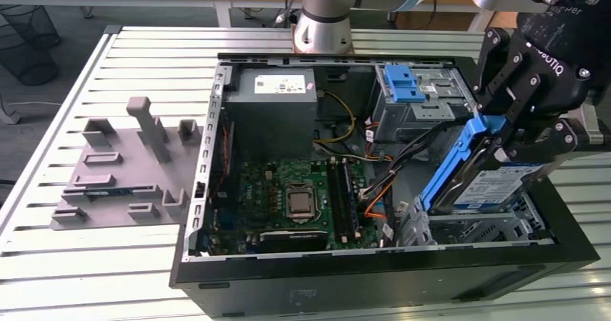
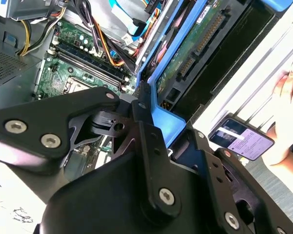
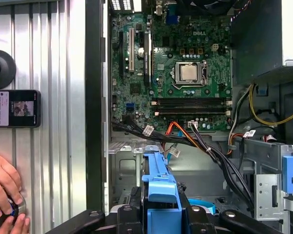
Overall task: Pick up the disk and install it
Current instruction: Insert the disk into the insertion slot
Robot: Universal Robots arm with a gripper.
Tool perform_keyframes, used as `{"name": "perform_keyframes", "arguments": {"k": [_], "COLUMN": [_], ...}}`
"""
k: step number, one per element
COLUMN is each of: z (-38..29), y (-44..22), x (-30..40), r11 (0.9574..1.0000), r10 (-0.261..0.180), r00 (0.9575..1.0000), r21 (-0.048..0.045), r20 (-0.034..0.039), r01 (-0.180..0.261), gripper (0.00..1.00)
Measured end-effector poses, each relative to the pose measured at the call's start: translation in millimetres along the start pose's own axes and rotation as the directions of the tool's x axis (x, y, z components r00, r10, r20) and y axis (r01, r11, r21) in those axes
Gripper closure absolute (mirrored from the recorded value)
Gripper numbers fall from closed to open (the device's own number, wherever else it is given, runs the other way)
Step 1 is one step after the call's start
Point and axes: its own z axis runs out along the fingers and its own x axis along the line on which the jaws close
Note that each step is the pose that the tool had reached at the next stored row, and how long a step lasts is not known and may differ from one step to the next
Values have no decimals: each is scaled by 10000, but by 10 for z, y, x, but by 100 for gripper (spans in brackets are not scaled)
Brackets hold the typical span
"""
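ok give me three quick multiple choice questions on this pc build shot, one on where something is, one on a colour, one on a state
1. Where is the disk?
A. flat on the slatted table
B. held tilted above the open computer case, at the exterior view's right
C. on the grey fixture block

2. What colour is the frame round the disk?
A. red
B. yellow
C. blue

3. What is the hand doing?
A. gripping the disk
B. hanging open and empty
C. resting on the motherboard

Answers:
1 B: the disk hangs tilted over the case's corner bay.
2 C: a blue frame runs along its edge, seen in the second wrist view too.
3 A: the black fingers are closed on the frame.
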Motion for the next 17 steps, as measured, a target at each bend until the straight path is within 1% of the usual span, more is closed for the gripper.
{"name": "perform_keyframes", "arguments": {"k": [5,6,7,14,15,16,17], "z": [2,2,10,133,151,168,187], "y": [0,0,-1,-3,-4,-4,-4], "x": [0,0,0,0,0,0,0], "r11": [10000,10000,10000,10000,10000,10000,10000], "r10": [0,-1,-1,-8,-9,-10,-11], "r00": [10000,10000,10000,10000,10000,10000,10000], "r21": [1,0,1,1,1,1,1], "r20": [2,-1,4,3,2,2,2], "r01": [0,1,1,8,9,10,11], "gripper": [64,62,56,56,57,64,64]}}
